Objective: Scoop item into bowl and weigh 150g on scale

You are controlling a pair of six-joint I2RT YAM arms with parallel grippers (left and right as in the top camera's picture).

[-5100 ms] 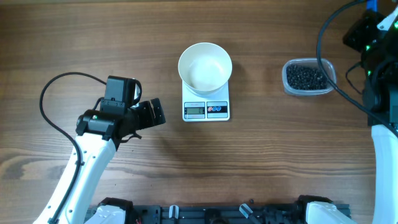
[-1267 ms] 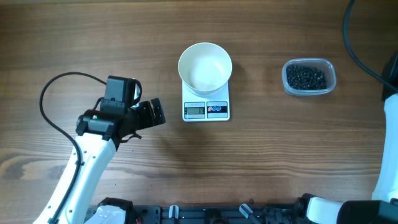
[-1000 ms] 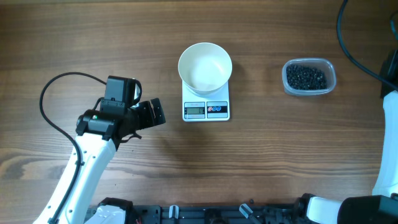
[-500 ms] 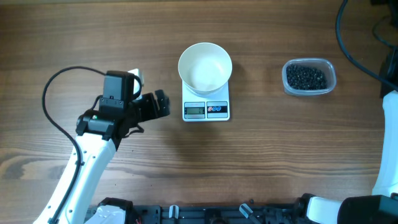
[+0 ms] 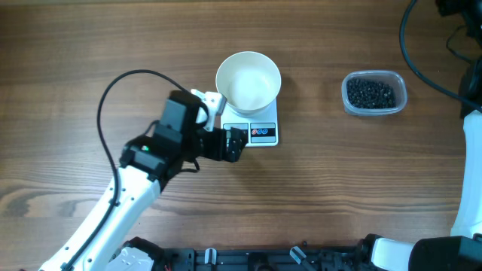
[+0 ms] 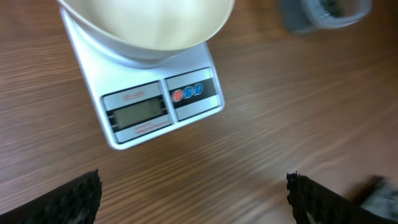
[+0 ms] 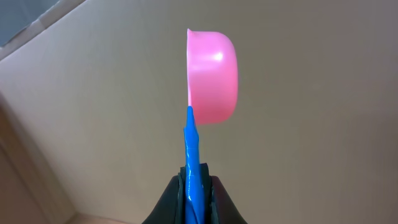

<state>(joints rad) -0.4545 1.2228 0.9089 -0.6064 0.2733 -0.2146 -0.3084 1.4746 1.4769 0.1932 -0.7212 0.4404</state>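
The white bowl (image 5: pixel 248 81) stands on the small white scale (image 5: pixel 260 133) at mid-table. The item, small black beads (image 5: pixel 369 93), fills a clear tub at the right. My left gripper (image 5: pixel 234 144) hovers open at the scale's front left corner, over its display. In the left wrist view its fingertips (image 6: pixel 74 198) stand far apart over bare wood, with the scale (image 6: pixel 149 112) and bowl (image 6: pixel 146 25) just ahead. My right gripper (image 7: pixel 194 186) is shut on the blue handle of a pink scoop (image 7: pixel 212 74). The scoop is held upright in front of a beige wall, outside the overhead view.
The clear tub (image 5: pixel 399 98) sits well right of the scale, blurred at the top right of the left wrist view (image 6: pixel 323 14). The right arm's white link (image 5: pixel 471 158) and black cables (image 5: pixel 410 45) run along the right edge. A black rail (image 5: pixel 248 260) lines the front edge.
My left arm has swung right, from the table's left part to the scale's front left corner, still open. The right arm has risen; its wrist has mostly left the overhead view.
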